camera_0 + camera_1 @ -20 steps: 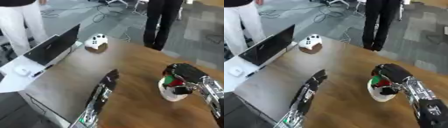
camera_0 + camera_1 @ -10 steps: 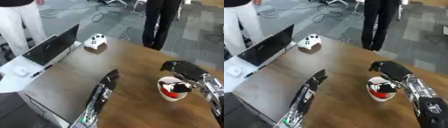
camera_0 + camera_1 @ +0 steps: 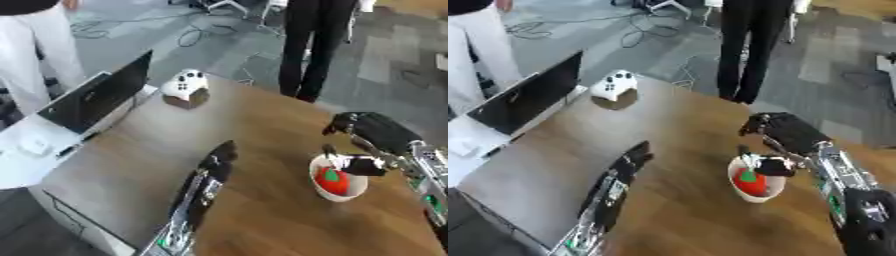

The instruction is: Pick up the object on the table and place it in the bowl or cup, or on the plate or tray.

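1. The right hand point(image 3: 378, 136) hangs over the far right of the wooden table point(image 3: 254, 135), its fingers relaxed and holding nothing, the thumb pointing left across the top of a white cup point(image 3: 337, 178).
2. The cup stands upright just below and beside that hand; whether the thumb touches the rim cannot be told.
3. Inside the cup lies the task's thing, a red strawberry-like object point(image 3: 333, 181) with a green top, just under the right hand's thumb.
4. The left hand point(image 3: 219, 159) lies to the left of the cup, well apart from the right hand, fingers straight and together, pointing away across the table.
5. Far beyond the left hand's fingertips, near the table's far left edge, sits a white game controller point(image 3: 185, 85) on a small brown stand.
6. Left of the left arm, an open black laptop point(image 3: 92, 98) stands on a white side surface point(image 3: 35, 150).
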You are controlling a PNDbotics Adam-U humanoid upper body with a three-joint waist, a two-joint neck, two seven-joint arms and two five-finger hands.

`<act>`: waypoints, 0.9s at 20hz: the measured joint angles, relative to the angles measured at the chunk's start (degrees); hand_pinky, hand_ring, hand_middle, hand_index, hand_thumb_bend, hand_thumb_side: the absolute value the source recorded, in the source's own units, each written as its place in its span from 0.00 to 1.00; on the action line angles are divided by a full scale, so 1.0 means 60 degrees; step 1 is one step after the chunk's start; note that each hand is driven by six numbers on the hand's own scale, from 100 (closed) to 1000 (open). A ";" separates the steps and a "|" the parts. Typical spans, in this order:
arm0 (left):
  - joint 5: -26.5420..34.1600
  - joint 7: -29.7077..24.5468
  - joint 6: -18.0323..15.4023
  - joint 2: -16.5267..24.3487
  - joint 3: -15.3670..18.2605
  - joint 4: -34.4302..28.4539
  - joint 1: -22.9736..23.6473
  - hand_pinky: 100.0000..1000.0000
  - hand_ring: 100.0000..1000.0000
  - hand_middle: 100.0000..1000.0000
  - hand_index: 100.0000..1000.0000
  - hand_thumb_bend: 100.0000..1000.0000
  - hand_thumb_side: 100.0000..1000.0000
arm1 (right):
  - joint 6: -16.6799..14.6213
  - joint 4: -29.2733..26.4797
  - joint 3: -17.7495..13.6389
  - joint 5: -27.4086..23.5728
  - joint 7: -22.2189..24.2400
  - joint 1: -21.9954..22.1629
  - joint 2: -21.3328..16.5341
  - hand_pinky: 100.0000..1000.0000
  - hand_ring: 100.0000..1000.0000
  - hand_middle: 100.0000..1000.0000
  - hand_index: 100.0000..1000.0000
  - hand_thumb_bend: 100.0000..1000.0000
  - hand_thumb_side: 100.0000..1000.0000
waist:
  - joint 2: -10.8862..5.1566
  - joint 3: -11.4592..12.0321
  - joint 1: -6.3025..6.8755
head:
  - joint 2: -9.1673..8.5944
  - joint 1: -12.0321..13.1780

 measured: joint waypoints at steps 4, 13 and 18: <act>-0.0015 0.0096 -0.0017 0.0010 0.0097 0.0019 0.0166 1.00 0.90 0.93 0.87 0.54 0.86 | 0.0717 -0.0563 0.0245 -0.3125 0.0177 0.0495 -0.0399 0.80 0.83 0.73 0.72 0.00 0.47 | -0.0194 -0.0276 -0.0039 | 0.0035 0.0037; -0.0092 0.0296 -0.0053 0.0012 0.0301 0.0134 0.0307 1.00 0.90 0.93 0.87 0.54 0.86 | 0.2292 -0.2407 0.0108 -0.7123 -0.0409 0.2377 -0.0900 0.97 0.98 0.80 0.75 0.00 0.64 | -0.0345 -0.0648 -0.0035 | -0.0031 0.0081; -0.0121 0.0345 -0.0076 0.0001 0.0377 0.0221 0.0332 1.00 0.90 0.93 0.87 0.54 0.86 | 0.2603 -0.3593 -0.0430 -0.7611 -0.1206 0.3901 -0.0509 0.96 0.89 0.76 0.75 0.00 0.69 | -0.0389 -0.0687 -0.0004 | -0.0180 0.0078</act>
